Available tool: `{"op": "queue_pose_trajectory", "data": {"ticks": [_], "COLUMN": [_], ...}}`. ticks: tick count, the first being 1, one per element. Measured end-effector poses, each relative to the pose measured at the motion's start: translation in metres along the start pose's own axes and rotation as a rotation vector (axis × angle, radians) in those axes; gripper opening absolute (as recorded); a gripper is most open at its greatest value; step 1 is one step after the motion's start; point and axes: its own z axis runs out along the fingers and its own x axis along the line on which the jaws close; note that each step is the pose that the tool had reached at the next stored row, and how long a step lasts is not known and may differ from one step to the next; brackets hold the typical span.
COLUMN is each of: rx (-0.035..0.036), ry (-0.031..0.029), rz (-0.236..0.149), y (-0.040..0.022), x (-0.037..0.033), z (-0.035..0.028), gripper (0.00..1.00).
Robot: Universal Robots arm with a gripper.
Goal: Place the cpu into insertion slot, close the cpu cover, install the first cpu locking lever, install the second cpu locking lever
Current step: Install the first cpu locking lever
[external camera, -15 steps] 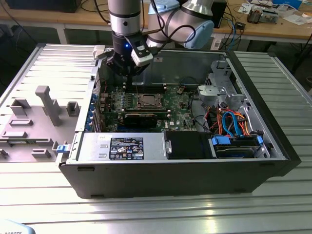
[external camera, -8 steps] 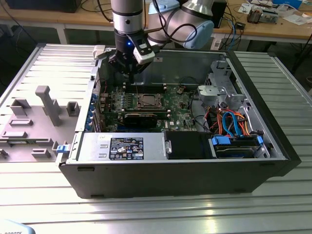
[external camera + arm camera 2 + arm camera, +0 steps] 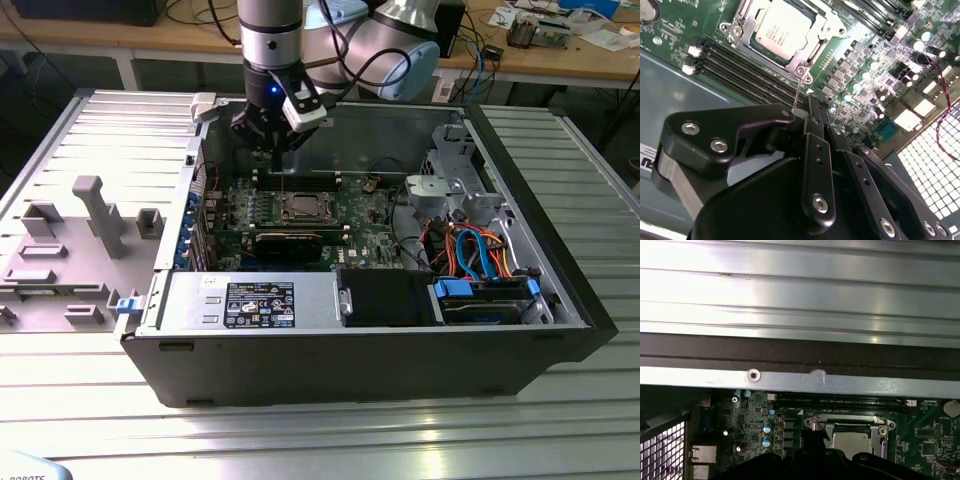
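Item: open computer case [image 3: 350, 360], lying on a ribbed metal table [image 3: 300, 440], exterior view. Nearest the camera, along the case's front wall, sat a silver power supply [image 3: 250, 300] bearing a black label. At 3 o'clock from it was a drive bay with blue and orange cables [image 3: 480, 250]. Outside the case, at 9 o'clock, lay a grey fixture plate [image 3: 70, 250] with upright blocks. Behind the power supply came a long black graphics card [image 3: 288, 243], mounted on the green circuit board [image 3: 365, 225]. Just beyond the card, at its 12 o'clock, the cpu [image 3: 300, 207] was seated in the insertion slot [image 3: 771, 54], its dull silver top facing up. The cpu cover [image 3: 740, 22] lay flat around the chip, framing it. Black memory slots [image 3: 740, 70] ran alongside the socket. The gripper [image 3: 275, 148] hung above the board at 11 o'clock from the cpu, near the case's far wall. In the second wrist view its black fingers [image 3: 815, 150] were drawn close together. A thin locking lever [image 3: 797, 92] rose from the cover's corner to their tips; whether they pinched it could not be told. Farthest back, at 12 o'clock, stood a wooden bench [image 3: 560, 60].
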Motion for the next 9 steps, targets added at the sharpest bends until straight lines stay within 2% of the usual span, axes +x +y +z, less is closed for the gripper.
{"op": "queue_pose_trajectory", "data": {"ticks": [9], "rx": [0.0001], "ry": [0.0003], "rz": [0.000], "y": [-0.0005], "x": [-0.0091], "z": [0.0003], "gripper": [0.11]}}
